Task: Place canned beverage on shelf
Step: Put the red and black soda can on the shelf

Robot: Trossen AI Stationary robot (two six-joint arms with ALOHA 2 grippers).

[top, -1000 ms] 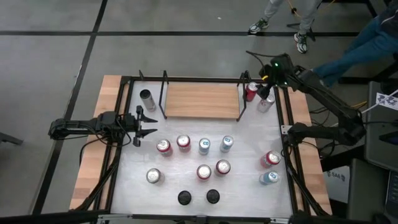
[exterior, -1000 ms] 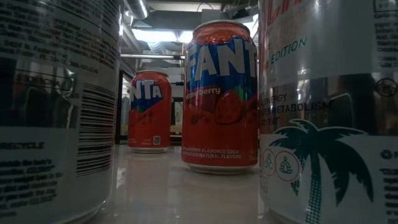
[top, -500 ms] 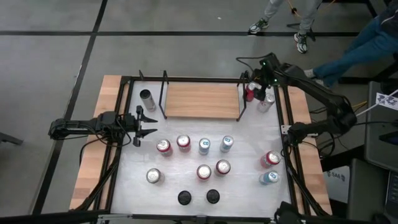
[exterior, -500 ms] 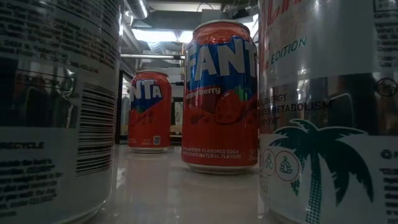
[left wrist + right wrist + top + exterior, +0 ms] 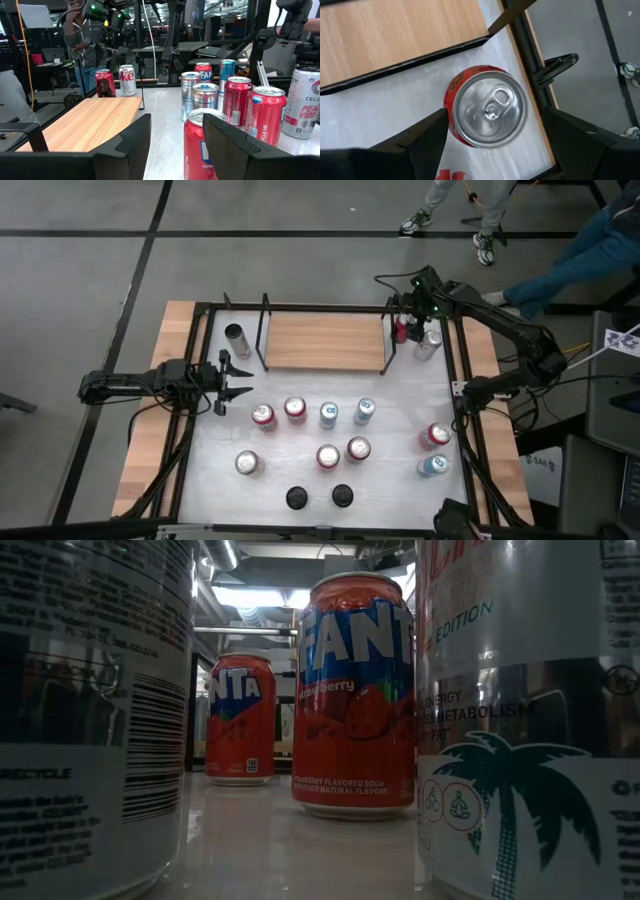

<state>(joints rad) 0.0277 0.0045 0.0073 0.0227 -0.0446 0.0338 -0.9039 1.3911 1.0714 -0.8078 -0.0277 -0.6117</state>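
- Black cans (image 5: 297, 498) nearest desk (image 5: 400, 490) front edge, w/ rows of upright cans (image 5: 328, 414) behind.
- Left pincer (image 5: 243, 380) partly open, empty, at desk's left side.
- Shelf (image 5: 325, 342) at far side, bare wood.
- Right pincer (image 5: 404, 326) spread, directly over red can (image 5: 485, 107), one finger either side; can upright on desk, just beside shelf's right end.
- Silver can (image 5: 431, 340) next to it.
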